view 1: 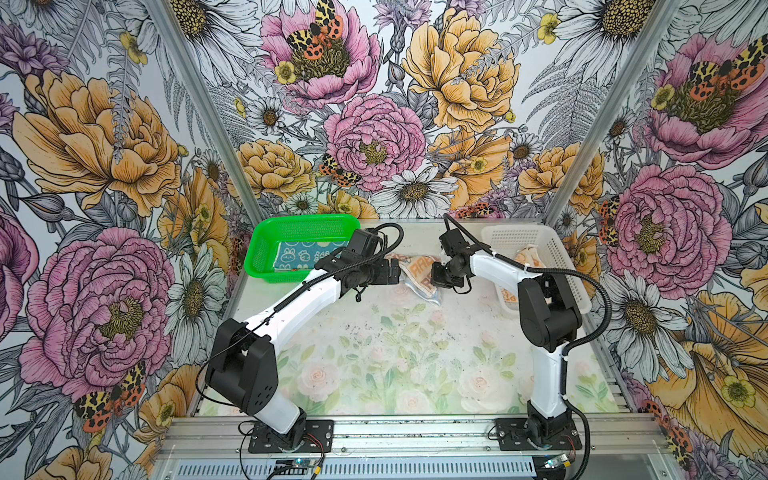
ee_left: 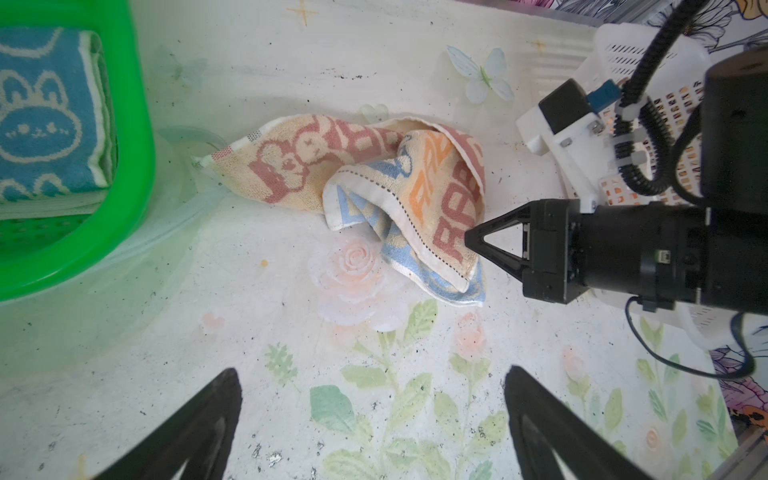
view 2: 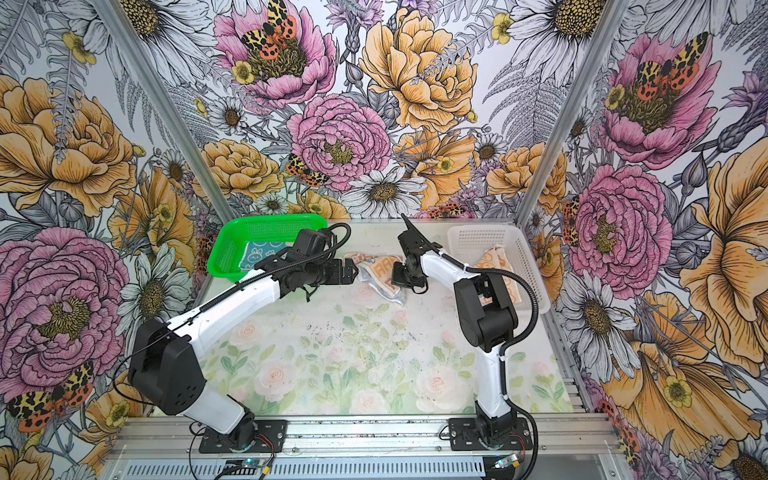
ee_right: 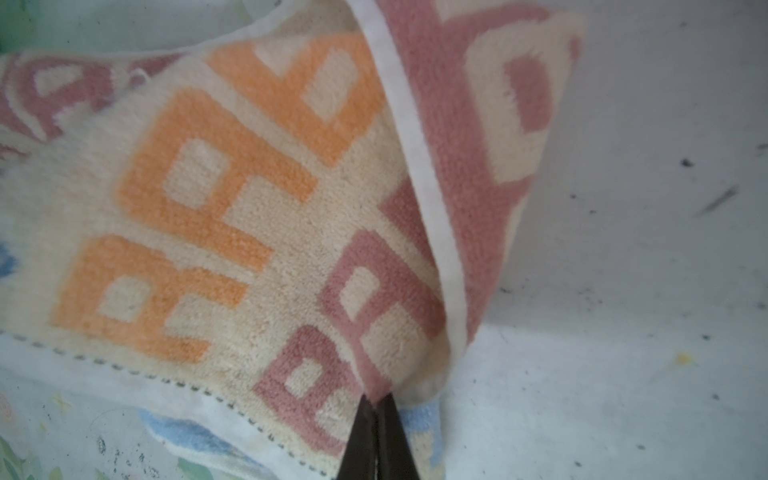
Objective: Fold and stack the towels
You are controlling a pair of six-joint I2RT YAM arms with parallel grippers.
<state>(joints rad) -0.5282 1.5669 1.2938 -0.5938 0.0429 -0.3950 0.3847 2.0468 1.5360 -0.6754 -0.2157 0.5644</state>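
step: my right pincer [ee_left: 468, 239] pinches edge of crumpled cream towel [ee_left: 365, 174], worktop [view 1: 415, 332] 12 o'clock | left pincer [ee_left: 372, 374] wide, empty | next: I'd spread it flat

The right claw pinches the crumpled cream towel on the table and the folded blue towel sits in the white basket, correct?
No: the folded blue terry towel with white bunnies lies in the green mesh plastic basket, as the left wrist view shows. The right claw does pinch the crumpled cream lettered towel.
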